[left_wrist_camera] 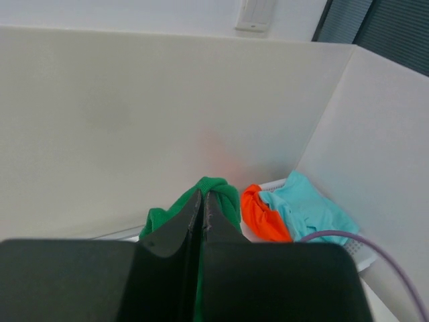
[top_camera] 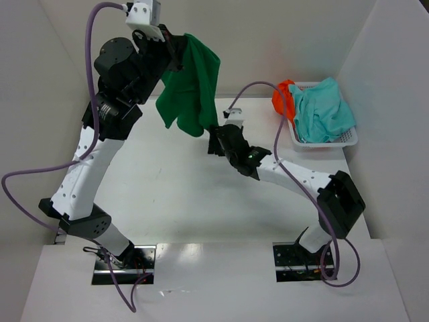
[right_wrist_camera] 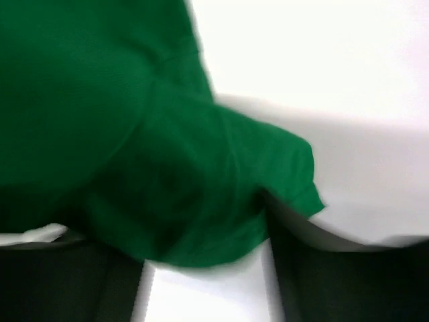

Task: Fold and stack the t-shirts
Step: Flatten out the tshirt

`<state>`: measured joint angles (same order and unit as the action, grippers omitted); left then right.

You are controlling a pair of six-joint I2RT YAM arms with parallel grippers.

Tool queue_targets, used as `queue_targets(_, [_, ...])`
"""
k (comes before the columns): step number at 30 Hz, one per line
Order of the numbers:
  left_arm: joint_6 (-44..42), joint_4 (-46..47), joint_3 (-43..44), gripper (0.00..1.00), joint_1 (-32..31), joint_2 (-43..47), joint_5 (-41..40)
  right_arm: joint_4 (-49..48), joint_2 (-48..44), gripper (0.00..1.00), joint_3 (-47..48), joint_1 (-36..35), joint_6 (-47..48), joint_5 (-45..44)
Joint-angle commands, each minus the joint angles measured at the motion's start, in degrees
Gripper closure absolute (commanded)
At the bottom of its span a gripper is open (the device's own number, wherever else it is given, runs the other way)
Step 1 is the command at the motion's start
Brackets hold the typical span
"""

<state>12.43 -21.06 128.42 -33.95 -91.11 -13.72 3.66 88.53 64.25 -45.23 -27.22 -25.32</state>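
My left gripper [top_camera: 179, 48] is raised high at the back and shut on the top of the dark green t-shirt [top_camera: 193, 87], which hangs down over the table. In the left wrist view the shut gripper [left_wrist_camera: 202, 196] pinches the green cloth [left_wrist_camera: 226, 196]. My right gripper [top_camera: 214, 139] is open at the shirt's lower right edge. In the right wrist view the green shirt [right_wrist_camera: 134, 134] fills the upper left and droops between the spread fingers of the gripper [right_wrist_camera: 201, 265]. The orange t-shirt [top_camera: 283, 97] and the teal t-shirt [top_camera: 323, 113] lie in the basket.
The white mesh basket [top_camera: 338, 142] stands at the back right corner against the white side wall. White walls enclose the table on three sides. The orange shirt [left_wrist_camera: 263, 216] and the teal shirt [left_wrist_camera: 310, 209] also show in the left wrist view.
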Motion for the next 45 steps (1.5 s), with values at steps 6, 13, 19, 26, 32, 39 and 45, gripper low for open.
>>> queue_targets(6, [-0.73, 1.02, 5.09, 1.0, -0.15, 1.81, -0.6, 0.11, 8.85, 0.98, 13.0, -0.56, 2.35, -14.82])
queue_targets(13, [-3.54, 2.34, -4.56, 1.0, -0.15, 6.55, -10.53, 1.96, -1.85, 1.0, 10.99, 6.98, 2.09, -13.45])
queue_targets(19, [-2.14, 5.41, -19.16, 1.0, 0.38, 10.07, -14.76, 2.75, -17.33, 1.0, 10.46, 12.79, 9.64, -9.66])
queue_targets(26, [5.76, 4.1, -31.63, 1.0, 3.8, 11.91, -5.99, 9.08, -20.24, 1.0, 16.17, 14.65, 15.88, -3.69])
queue_targets(32, [10.07, 4.1, -47.81, 0.97, 6.97, 14.03, 5.95, 9.61, -20.77, 1.0, 11.7, 14.65, 14.57, 0.88])
queue_targets(39, [12.71, 5.06, -57.74, 0.98, 6.97, 10.09, 13.26, 9.61, -22.52, 1.0, 3.71, 14.65, 12.81, 6.24])
queue_targets(45, [14.47, 5.59, -58.81, 0.46, 6.97, 3.06, 13.8, 9.61, -21.83, 1.0, -2.1, 14.65, 12.8, 6.78])
